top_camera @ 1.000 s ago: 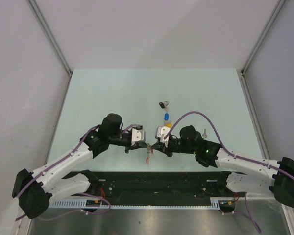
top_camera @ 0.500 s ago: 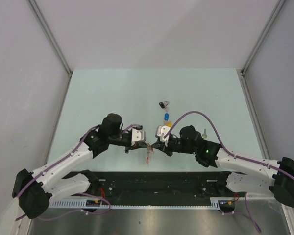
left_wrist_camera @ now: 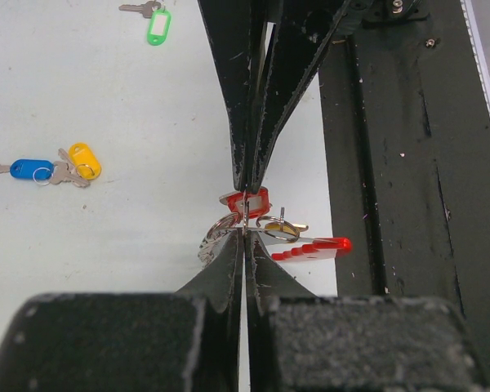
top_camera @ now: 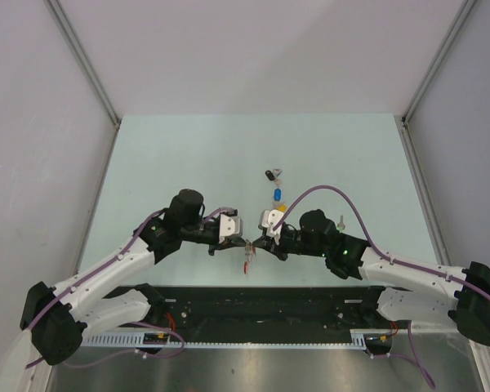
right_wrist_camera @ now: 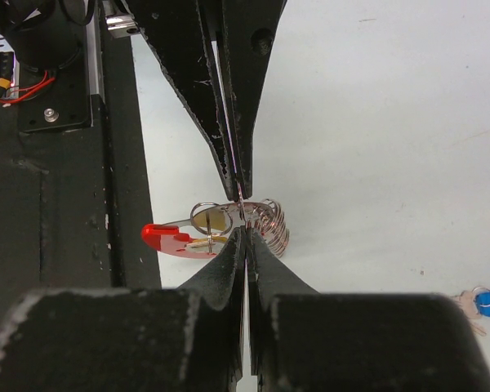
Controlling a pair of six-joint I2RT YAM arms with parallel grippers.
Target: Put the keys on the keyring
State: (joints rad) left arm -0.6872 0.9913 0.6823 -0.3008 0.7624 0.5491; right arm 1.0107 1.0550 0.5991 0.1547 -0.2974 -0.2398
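Note:
My left gripper [top_camera: 245,242] and right gripper [top_camera: 256,243] meet tip to tip above the table's near edge, both shut on a thin wire ring of the keyring [top_camera: 247,261]. The keyring's red curved band [left_wrist_camera: 322,247] and bunch of silvery loops [left_wrist_camera: 215,238] hang just beyond my left gripper [left_wrist_camera: 245,234]. A red tag [left_wrist_camera: 247,201] shows at the right gripper's fingertips [left_wrist_camera: 253,175]. From the right wrist, the band [right_wrist_camera: 170,238] and loops [right_wrist_camera: 271,222] flank my right gripper [right_wrist_camera: 243,233]. Blue [top_camera: 278,194], yellow [top_camera: 282,207], black [top_camera: 270,174] and green [left_wrist_camera: 158,26] tagged keys lie on the table.
The black base rail [top_camera: 253,304] runs along the near table edge, just nearer to me than the keyring [left_wrist_camera: 408,163]. The pale green tabletop [top_camera: 188,155] is fenced by white walls left, right and behind. A purple cable [top_camera: 318,193] arcs over the right arm.

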